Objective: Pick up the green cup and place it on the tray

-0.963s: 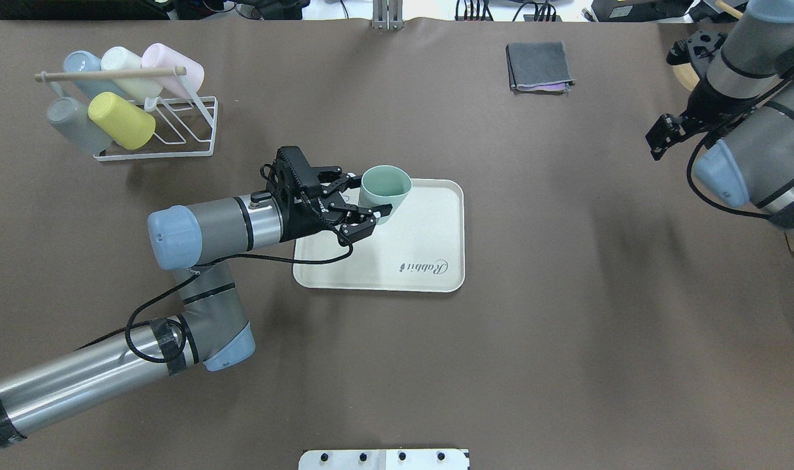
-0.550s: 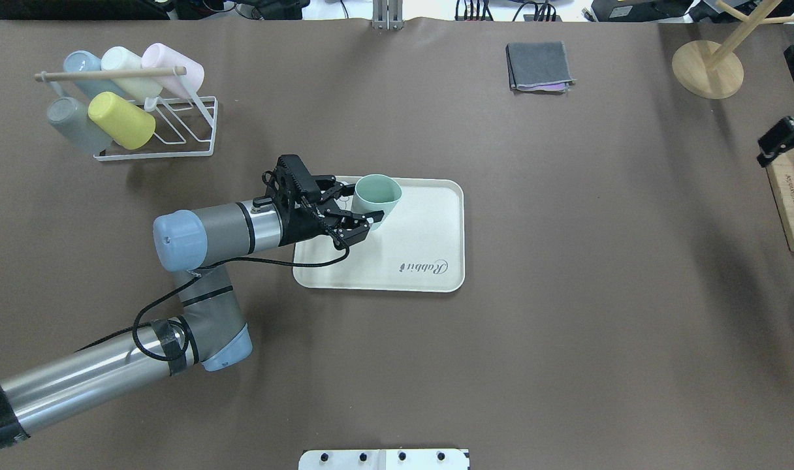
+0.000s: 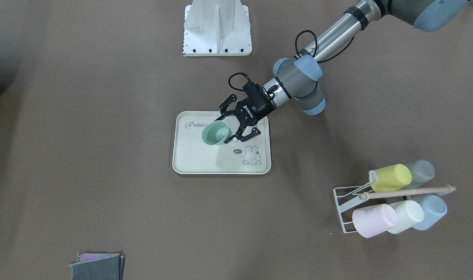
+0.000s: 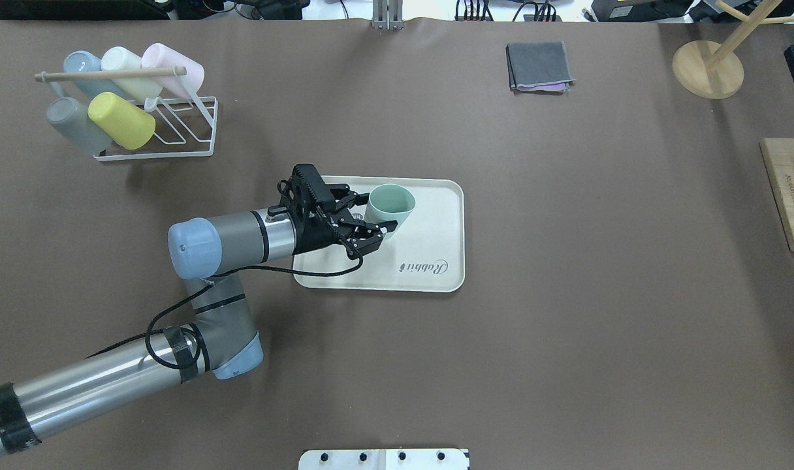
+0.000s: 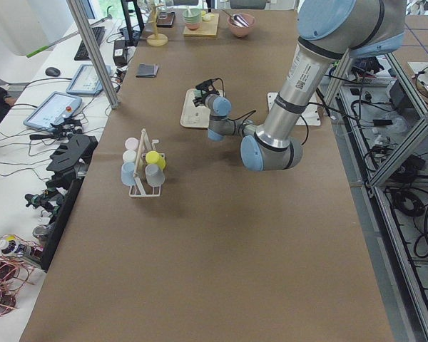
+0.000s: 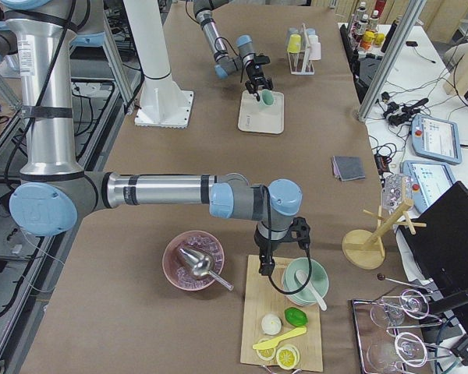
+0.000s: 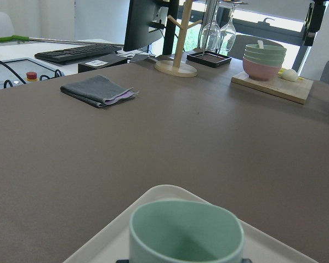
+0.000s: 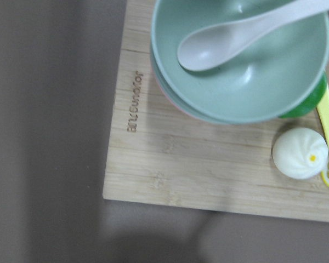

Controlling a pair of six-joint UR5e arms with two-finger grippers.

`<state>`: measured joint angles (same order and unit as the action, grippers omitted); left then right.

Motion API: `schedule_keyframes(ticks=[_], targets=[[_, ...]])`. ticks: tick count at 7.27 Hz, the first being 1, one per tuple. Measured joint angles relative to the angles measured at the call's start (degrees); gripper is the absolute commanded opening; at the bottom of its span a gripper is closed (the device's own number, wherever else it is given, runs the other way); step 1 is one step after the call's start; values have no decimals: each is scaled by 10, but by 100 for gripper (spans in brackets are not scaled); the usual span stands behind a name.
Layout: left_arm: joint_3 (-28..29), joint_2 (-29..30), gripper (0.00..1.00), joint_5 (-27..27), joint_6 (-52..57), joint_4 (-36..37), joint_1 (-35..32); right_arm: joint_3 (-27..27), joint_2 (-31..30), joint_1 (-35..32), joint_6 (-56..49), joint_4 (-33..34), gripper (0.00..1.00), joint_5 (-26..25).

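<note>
Releasing the green cup (image 4: 389, 203), clamped in the left claw (image 4: 373, 217) over the tray (image 4: 436, 225) close to its rim, before its base sits flat could tip it onto the tabletop (image 4: 567, 326).

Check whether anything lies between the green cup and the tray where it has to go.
Nothing visible does. The left claw holds the green cup directly over the tray, which is bare there apart from its print. Whether the cup touches the tray I cannot tell.
</note>
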<state>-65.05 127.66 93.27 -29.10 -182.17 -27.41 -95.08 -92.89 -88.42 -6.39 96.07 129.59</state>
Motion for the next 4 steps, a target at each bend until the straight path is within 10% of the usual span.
schedule_keyframes(ticks=[1,4], targets=[[0,0,98,0,2,1,1,-28,-30,-15,-2,2,100,-1],[-7,-6,99,1,4,2,0,-43,-51,-25,-1,4,100,-2]])
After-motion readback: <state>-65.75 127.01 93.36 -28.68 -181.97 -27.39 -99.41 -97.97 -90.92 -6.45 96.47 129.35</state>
